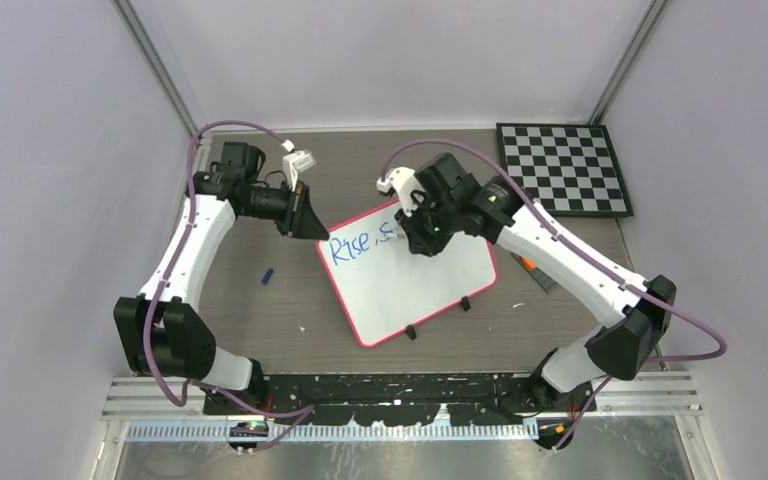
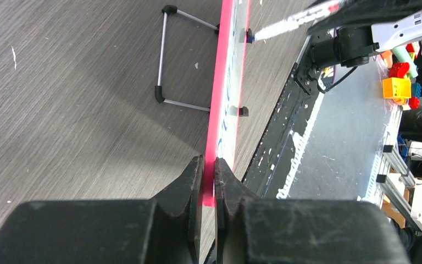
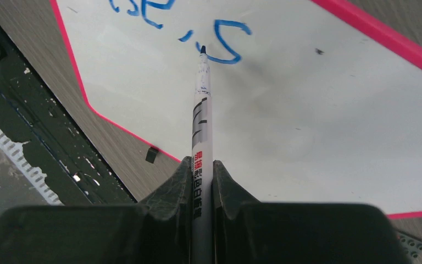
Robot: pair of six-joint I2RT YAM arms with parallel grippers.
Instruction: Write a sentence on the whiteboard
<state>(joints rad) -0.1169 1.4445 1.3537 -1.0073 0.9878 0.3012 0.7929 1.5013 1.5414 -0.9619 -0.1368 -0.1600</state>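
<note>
A large flat white whiteboard [image 1: 410, 290] with rounded corners and a thin pink-red rim lies askew in the middle of the grey wood-grain table [image 1: 250, 320], between the two arms, with two small black clips [image 1: 465, 303] on its near edge. Near its far-left corner stands the blue handwritten sentence [image 1: 360, 246], of which only "Rise," and an "S" are written. The left hand [image 2: 209, 165] is nearly closed, its two black fingers pinching the pink rim at that far-left corner. In the left wrist view the board runs away edge-on, and a thin metal wire frame [image 2: 165, 55] with black-capped corners juts from its back face. The right hand [image 3: 202, 168] is closed on a slim white marker [image 3: 201, 110] with red and black print on its barrel, gripped between the fingers and pointing away from the wrist. Its dark tip meets the board at the lower curl of the S. A black-and-white checkerboard [image 1: 563, 168] lies at the far-right corner of the table, well apart from the whiteboard. A small blue cap-like piece [image 1: 269, 275] rests on the table to the left of the board, and a small orange object [image 1: 526, 264] lies just beside its right edge, under the right arm.
</note>
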